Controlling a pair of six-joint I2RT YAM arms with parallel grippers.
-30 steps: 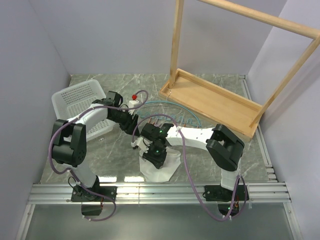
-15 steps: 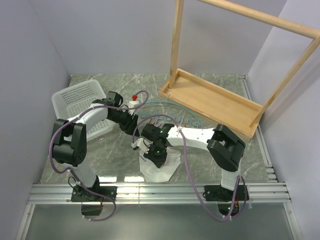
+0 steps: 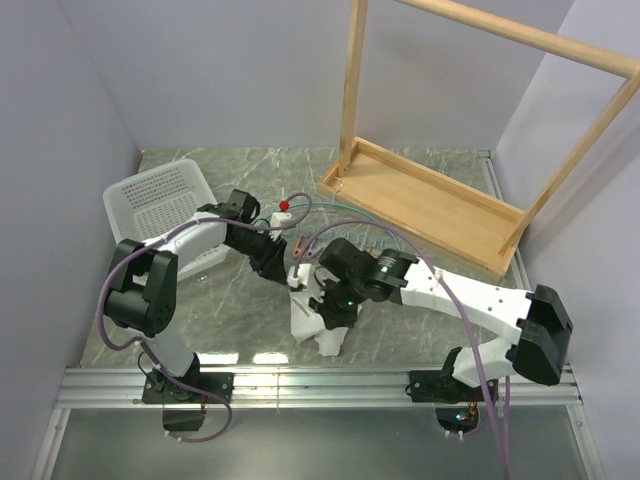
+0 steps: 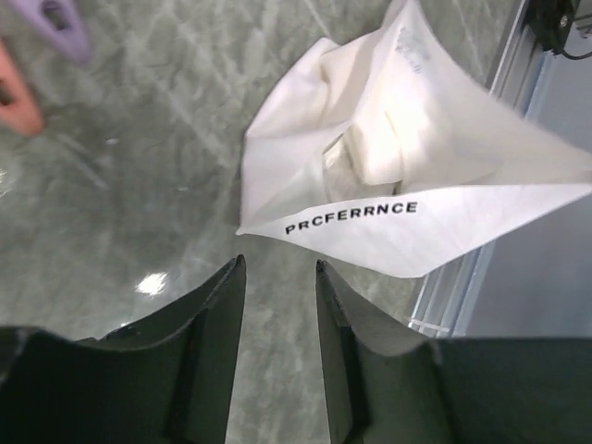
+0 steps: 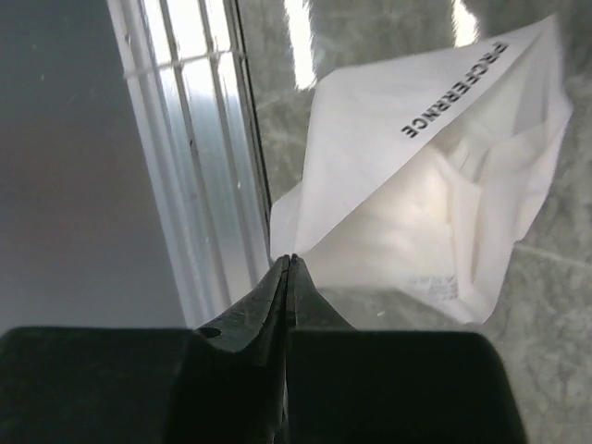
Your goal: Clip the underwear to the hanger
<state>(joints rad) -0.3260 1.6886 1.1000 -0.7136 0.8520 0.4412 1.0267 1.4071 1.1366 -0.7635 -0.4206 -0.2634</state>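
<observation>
The white underwear [image 3: 308,318] hangs bunched and creased just above the table, near the front middle. My right gripper [image 3: 330,312] is shut, pinching a corner of it; in the right wrist view the closed fingertips [image 5: 289,261] meet on the cloth's corner [image 5: 416,185]. My left gripper [image 3: 287,274] is open and empty just left of the underwear, whose printed waistband [image 4: 370,185] shows ahead of its spread fingers [image 4: 231,277]. The teal hanger [image 3: 340,207] lies on the table behind both grippers, with orange-red clips [image 3: 300,241] along it.
A white perforated basket [image 3: 150,200] stands at the back left. The wooden rack frame [image 3: 420,200] stands at the back right. A metal rail [image 3: 320,380] runs along the near table edge. An orange clip [image 4: 14,92] and a purple clip [image 4: 55,18] show in the left wrist view.
My right arm has swung out to the right and its gripper has risen with the underwear, which is now pulled up and narrower. My left gripper moved slightly right.
</observation>
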